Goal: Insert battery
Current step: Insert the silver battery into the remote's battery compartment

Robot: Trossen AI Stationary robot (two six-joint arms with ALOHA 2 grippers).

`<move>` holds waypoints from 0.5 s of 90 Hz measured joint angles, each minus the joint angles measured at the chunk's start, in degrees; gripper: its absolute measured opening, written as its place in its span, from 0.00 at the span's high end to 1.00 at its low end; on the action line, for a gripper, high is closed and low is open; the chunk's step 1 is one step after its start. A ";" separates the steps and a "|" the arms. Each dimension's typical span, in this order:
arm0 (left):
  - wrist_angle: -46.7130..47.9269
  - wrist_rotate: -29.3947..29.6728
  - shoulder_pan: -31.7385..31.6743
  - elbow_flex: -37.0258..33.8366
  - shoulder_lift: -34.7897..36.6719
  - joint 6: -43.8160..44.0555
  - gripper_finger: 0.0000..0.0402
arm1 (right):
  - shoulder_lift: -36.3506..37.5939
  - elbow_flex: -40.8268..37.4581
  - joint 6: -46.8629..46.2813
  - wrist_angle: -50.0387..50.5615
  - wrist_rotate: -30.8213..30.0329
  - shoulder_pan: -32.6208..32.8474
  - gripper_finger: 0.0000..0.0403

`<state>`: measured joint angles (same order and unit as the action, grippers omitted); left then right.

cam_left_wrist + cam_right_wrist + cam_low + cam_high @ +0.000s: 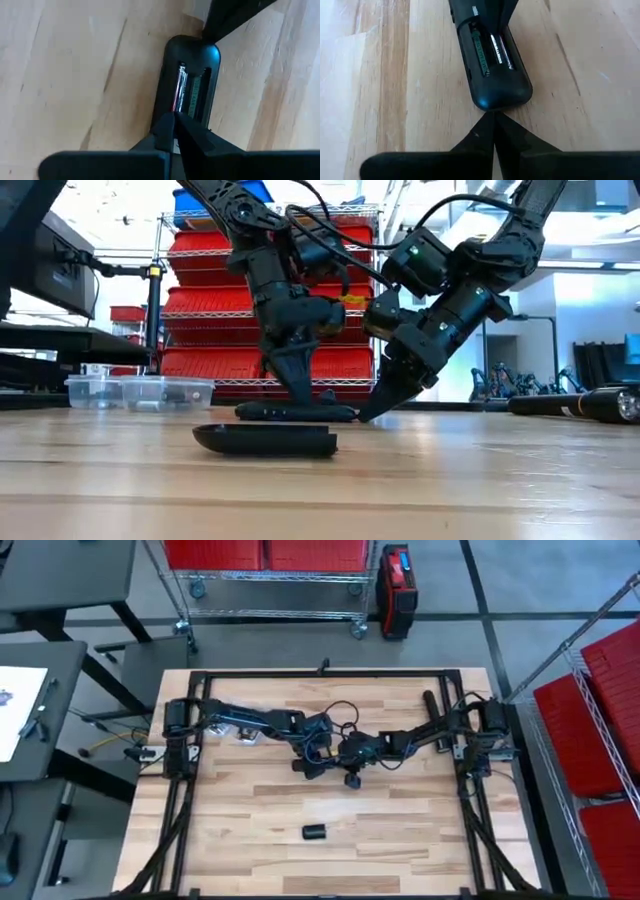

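Both hands down on the remote!

Nearest me the loose battery cover [266, 440] lay alone on the worktop [400, 840]; beyond it the remote [490, 60] rested face down mid-worktop, compartment open with a battery [481, 52] seated inside. My left hand [172, 117], fingers clenched, pressed at the middle of the remote; my right hand [493, 116], fingers also clenched, touched one end.

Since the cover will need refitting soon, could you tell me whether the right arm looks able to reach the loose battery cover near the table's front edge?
Probably yes: the battery cover lies alone on bare wood, nothing around it. The right gripper, shut, sits at the remote's end.
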<state>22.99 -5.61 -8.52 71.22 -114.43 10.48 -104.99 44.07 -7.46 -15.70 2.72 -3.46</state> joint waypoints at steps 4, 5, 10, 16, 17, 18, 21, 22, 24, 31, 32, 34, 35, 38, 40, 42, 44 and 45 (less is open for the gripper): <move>0.08 0.46 0.20 0.00 0.00 -0.20 1.00 | 0.00 0.00 0.00 0.04 0.00 0.00 1.00; 0.14 0.53 0.21 0.00 0.02 -0.19 1.00 | 0.00 0.01 0.00 0.06 0.00 0.00 1.00; 0.95 0.50 0.22 -0.06 1.07 -0.11 1.00 | 0.00 0.08 -0.02 0.21 0.00 0.00 1.00; 1.95 0.39 0.23 -0.26 3.25 -0.57 1.00 | 0.00 0.11 -0.11 0.20 0.04 0.00 1.00; 2.14 0.36 0.21 -0.31 3.80 -0.66 1.00 | 0.01 0.11 -0.14 0.19 0.04 0.00 1.00; 2.31 0.39 0.20 -0.37 4.28 -0.72 1.00 | 0.03 0.11 -0.16 0.18 0.04 0.00 1.00; 2.93 0.77 0.18 -0.42 5.56 -0.81 1.00 | 0.39 0.11 -0.17 0.25 0.07 0.00 1.00; 3.25 1.01 0.18 -0.44 6.05 -0.81 1.00 | 0.53 0.11 -0.17 0.34 0.07 0.00 1.00; 3.78 1.12 0.17 -0.67 7.22 -0.80 1.00 | 0.75 0.11 -0.18 0.50 0.25 0.00 1.00; 6.93 1.28 -0.13 -1.10 12.00 -0.75 1.00 | 1.67 0.11 -0.18 0.55 0.58 0.08 1.00; 6.58 1.28 -0.17 -1.05 12.73 -0.75 1.00 | 1.85 0.11 -0.18 0.63 0.59 0.05 1.00; 6.16 1.28 -0.30 -0.83 14.19 -0.75 1.00 | 2.23 0.11 -0.18 0.57 0.66 -0.07 1.00; 6.21 1.27 -0.38 -0.66 14.94 -0.75 1.00 | 2.43 0.12 -0.17 0.48 0.68 -0.13 1.00; 7.14 1.23 -0.61 -0.50 17.36 -0.79 1.00 | 3.08 0.15 -0.20 0.43 0.70 -0.27 1.00; 8.18 1.19 -0.74 -0.48 18.86 -0.78 1.00 | 3.49 0.15 -0.20 0.56 0.70 -0.40 1.00; 9.51 1.18 -0.90 -0.49 20.36 -0.77 1.00 | 3.93 0.15 -0.18 0.65 0.67 -0.51 1.00; 10.71 1.17 -1.03 -0.54 21.68 -0.77 1.00 | 4.47 0.15 -0.17 0.78 0.66 -0.63 1.00; 11.21 1.18 -1.13 -0.56 22.29 -0.77 1.00 | 4.71 0.15 -0.17 0.94 0.66 -0.71 1.00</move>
<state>34.20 -4.44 -9.64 70.67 -92.15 9.72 -100.28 44.23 -7.64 -14.76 3.38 -4.17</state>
